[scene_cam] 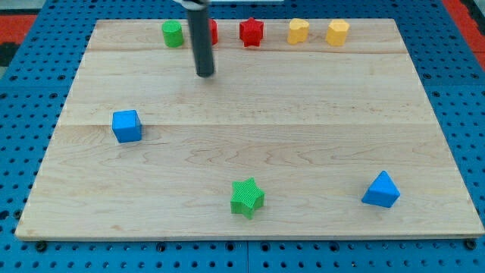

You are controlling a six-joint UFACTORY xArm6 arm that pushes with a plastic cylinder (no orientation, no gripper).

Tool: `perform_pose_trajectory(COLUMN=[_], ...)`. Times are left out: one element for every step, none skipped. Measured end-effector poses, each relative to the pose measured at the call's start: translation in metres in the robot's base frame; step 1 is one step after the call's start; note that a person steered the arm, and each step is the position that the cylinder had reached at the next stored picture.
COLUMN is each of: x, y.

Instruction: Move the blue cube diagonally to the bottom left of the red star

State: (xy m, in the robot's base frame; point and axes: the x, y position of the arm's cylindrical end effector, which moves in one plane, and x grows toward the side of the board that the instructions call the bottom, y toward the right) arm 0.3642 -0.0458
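In the camera view, the table (250, 144) carries a row of blocks along the view's top: a green cylinder (173, 33), a red block (213, 32) partly hidden behind the rod so that its shape cannot be told, the red star (251, 32), and two yellow blocks (298, 31) (337, 32). The blue cube (126, 126) sits at the view's left, about midway down the table, well apart from the red star. Near the view's bottom lie a green star (247, 197) and, toward the right, a blue triangular block (381, 190). My tip (205, 74) is moving over bare wood just below the red block and the green cylinder, touching nothing and well apart from the cube. There is no gripper on this arm, only the rod, so it holds nothing. As I judge it, the task is not yet begun: the cube has to travel up and to the right until it lies diagonally below and left of the red star. For that my tip would need to get to the cube's lower left side and push from there, minding the red block and green cylinder near the goal.
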Motion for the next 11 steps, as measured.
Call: perform_pose_trajectory(x=[0.086,0.135,0.129,0.099,0.079,0.076,0.076,0.068,0.048,0.048,0.044], y=[-0.001,-0.058,-0.130,-0.162,-0.160,-0.123,-0.078,-0.075,-0.081,-0.056,-0.044])
